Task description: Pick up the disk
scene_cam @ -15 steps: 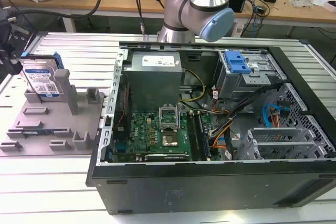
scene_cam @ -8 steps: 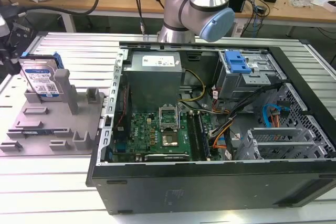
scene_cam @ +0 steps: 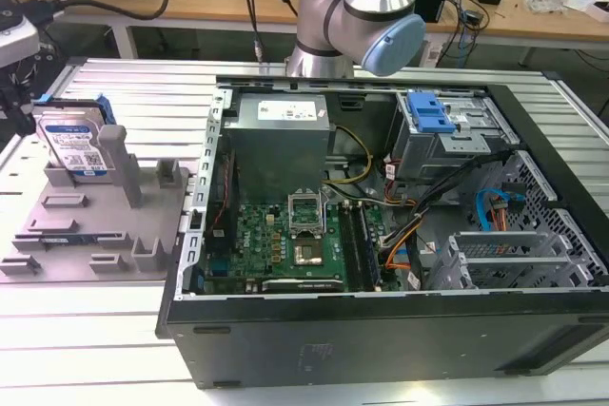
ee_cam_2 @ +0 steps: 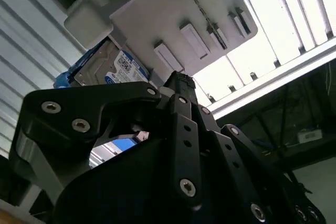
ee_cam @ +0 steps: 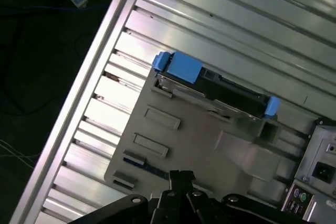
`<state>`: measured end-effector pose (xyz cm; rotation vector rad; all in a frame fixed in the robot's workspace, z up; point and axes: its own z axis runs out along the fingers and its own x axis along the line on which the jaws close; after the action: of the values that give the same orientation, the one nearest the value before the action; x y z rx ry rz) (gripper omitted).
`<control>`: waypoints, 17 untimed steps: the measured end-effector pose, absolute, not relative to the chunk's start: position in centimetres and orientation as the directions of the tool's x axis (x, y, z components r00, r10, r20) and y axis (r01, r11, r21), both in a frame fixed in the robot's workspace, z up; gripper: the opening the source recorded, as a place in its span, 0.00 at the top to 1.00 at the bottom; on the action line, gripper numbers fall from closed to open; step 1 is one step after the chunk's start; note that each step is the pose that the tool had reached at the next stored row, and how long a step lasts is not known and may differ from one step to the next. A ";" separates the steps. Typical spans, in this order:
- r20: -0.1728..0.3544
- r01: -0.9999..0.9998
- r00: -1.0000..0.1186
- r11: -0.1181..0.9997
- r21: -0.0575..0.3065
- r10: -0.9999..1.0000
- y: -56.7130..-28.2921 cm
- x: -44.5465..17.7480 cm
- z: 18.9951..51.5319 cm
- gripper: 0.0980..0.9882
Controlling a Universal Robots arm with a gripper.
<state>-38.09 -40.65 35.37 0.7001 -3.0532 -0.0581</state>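
The disk [scene_cam: 71,145] stands on edge in a slot of the grey holder [scene_cam: 95,235], with one flat face against an upright post [scene_cam: 118,164]. Its label [scene_cam: 84,151] faces outward. Stood like this and not laid flat, it leaves its upper edge and both broad faces free, which I judge is meant to give a pinching grip something to close on.

In the first wrist view the disk [ee_cam: 220,90] is seen edge-on from above. Its blue rails [ee_cam: 181,67] cap the two ends and the holder [ee_cam: 194,145] spreads out beneath it. In the second wrist view the disk [ee_cam_2: 113,66] sits beyond the black linkages, tucked against the holder [ee_cam_2: 157,9].

The claw [ee_cam: 180,174] points down toward the holder, and the disk lies ahead of its tips and well apart from them. Nothing touches the drive. In both wrist views the claw [ee_cam_2: 178,80] has its two fingers drawn together to a narrow point with nothing between them, so it is closed and empty.

Beneath the claw and the holder runs the ribbed aluminium table [scene_cam: 95,330]. The holder lies flat on it, so the disk is held steady. Off to one side of the claw, past the holder, stands the open computer case [scene_cam: 381,330]. The arm [scene_cam: 366,7] rises behind the case.
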 end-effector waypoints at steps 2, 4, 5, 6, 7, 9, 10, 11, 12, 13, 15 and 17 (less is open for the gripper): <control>0.000 -0.475 -0.880 0.879 0.038 -0.475 -40.7 -38.1 35.4 0.99; -0.001 -0.518 -0.855 0.855 0.038 -0.518 -40.7 -38.1 35.4 0.98; -0.001 -0.533 -0.846 0.845 0.037 -0.534 -40.7 -38.1 35.4 0.98; -0.001 -0.548 -0.836 0.836 0.037 -0.548 -40.7 -38.1 35.4 0.98; -0.001 -0.564 -0.825 0.825 0.037 -0.564 -40.7 -38.1 35.4 0.92; -0.001 -0.600 -0.800 0.799 0.037 -0.600 -40.7 -38.1 35.4 0.78; -0.002 -0.614 -0.789 0.788 0.037 -0.614 -40.7 -38.1 35.4 0.71; -0.002 -0.632 -0.775 0.774 0.037 -0.632 -40.7 -38.1 35.4 0.64; -0.002 -0.646 -0.763 0.763 0.037 -0.646 -40.7 -38.1 35.4 0.64; -0.002 -0.664 -0.748 0.747 0.037 -0.664 -40.7 -38.1 35.4 0.57; -0.002 -0.704 -0.710 0.709 0.037 -0.704 -40.7 -38.1 35.4 0.57; -0.002 -0.735 -0.677 0.677 0.036 -0.736 -40.7 -38.1 35.4 0.57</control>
<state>-38.09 -40.65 35.37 1.2565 -2.8653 -0.0535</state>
